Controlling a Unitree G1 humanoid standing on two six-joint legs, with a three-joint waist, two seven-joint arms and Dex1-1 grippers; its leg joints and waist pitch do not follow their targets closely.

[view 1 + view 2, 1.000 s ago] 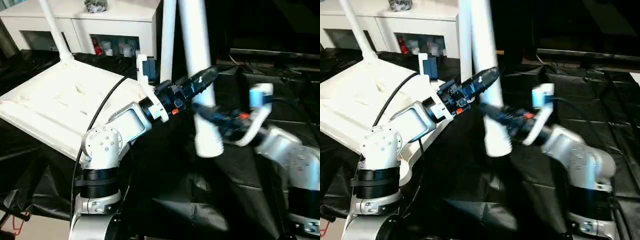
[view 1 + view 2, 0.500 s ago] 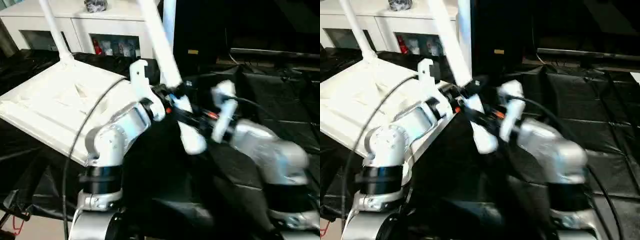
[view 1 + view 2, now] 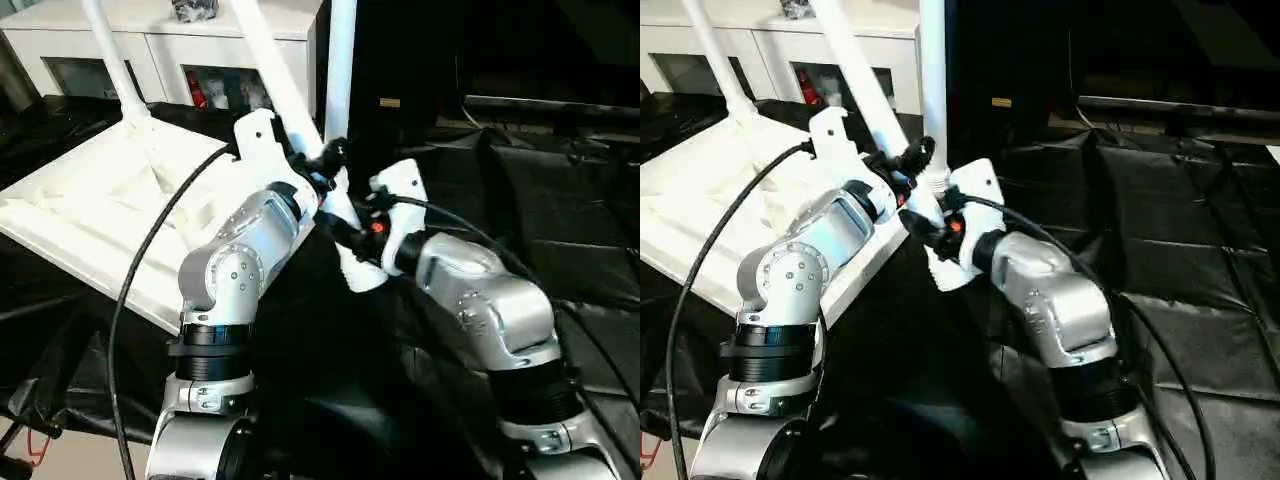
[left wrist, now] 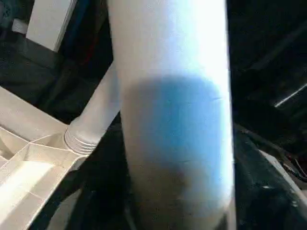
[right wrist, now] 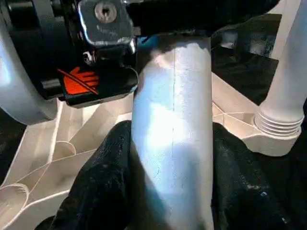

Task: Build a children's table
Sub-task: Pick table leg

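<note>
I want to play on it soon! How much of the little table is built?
Done: a far-left leg and a far-right leg stand in the upside-down tabletop. In hand: a tilted third leg, clamped by the right gripper, with the left gripper at it too. Left: fitting it, then probably a fourth.

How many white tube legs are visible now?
3: one white tapered tube leg in the tabletop's far-left socket, one in its far-right socket, one held by both grippers. A fourth may be hidden.
</note>
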